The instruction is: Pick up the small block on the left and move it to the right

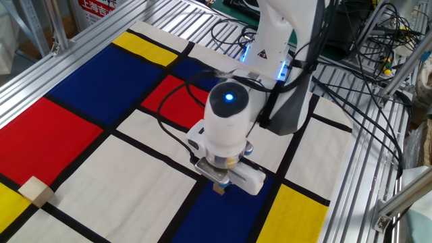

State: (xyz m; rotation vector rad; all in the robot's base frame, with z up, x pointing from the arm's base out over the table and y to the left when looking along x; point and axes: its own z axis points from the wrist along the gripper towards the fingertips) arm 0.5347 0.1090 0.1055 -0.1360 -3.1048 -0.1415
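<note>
My gripper (219, 187) hangs under the white arm over the blue patch near the middle right of the mat. A tiny light-brown wooden cube, the small block (219, 190), shows between the fingertips, just above the cloth. The gripper is shut on it. The hand hides most of the fingers.
A larger, paler wooden block (36, 192) lies at the front left on the black line between the yellow and white patches. The colour-patch mat (81, 115) is ringed by aluminium rails. Cables (337, 115) trail over the back right of the mat.
</note>
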